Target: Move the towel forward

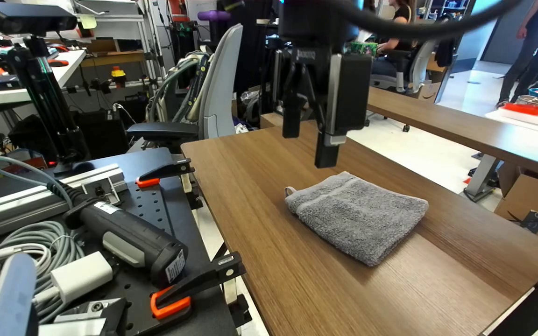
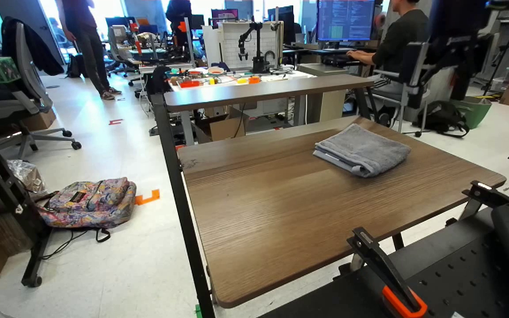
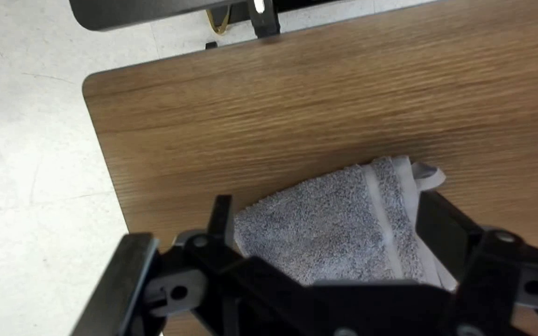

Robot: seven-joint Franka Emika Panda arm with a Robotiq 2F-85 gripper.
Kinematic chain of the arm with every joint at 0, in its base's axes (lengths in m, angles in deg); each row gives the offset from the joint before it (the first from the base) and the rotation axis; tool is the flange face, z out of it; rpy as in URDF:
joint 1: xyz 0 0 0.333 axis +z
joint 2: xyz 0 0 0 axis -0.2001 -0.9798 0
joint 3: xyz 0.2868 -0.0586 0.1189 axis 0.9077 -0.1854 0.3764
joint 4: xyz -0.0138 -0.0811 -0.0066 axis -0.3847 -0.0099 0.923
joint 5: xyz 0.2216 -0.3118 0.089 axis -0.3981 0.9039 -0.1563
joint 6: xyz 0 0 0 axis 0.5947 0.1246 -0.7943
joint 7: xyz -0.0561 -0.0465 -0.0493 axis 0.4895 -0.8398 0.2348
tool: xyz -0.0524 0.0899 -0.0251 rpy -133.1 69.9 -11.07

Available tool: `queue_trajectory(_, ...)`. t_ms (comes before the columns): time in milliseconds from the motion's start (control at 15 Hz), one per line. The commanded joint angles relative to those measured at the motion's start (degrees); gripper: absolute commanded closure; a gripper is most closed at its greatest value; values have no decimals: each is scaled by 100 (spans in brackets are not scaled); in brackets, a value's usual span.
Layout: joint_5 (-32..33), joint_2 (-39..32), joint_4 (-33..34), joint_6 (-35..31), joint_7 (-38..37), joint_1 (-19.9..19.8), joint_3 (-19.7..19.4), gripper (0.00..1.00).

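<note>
The grey towel [image 1: 357, 212] lies folded and flat on the brown wooden table [image 1: 259, 224], with a small loop at one corner. It also shows on the table in an exterior view [image 2: 365, 150], close to the table's far right end. In the wrist view the towel [image 3: 320, 224] is seen between the fingers, its lower part hidden by the gripper body. My gripper [image 1: 308, 142] is open and empty, above the towel and apart from it. In the wrist view the gripper's fingers [image 3: 327, 221] stand wide apart, at either side of the towel.
A black perforated bench [image 1: 152, 210] with orange-and-black clamps [image 1: 199, 284] stands beside the table across a gap. A scanner-like tool [image 1: 129, 238] and cables lie on it. Another wooden tabletop [image 2: 263, 90] stands behind. A black post [image 2: 177, 190] runs along one table edge.
</note>
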Motion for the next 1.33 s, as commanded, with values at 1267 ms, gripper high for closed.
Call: queue_trajectory(1267, -814, -3956, 3586, -169, -553, 225, 20, 0)
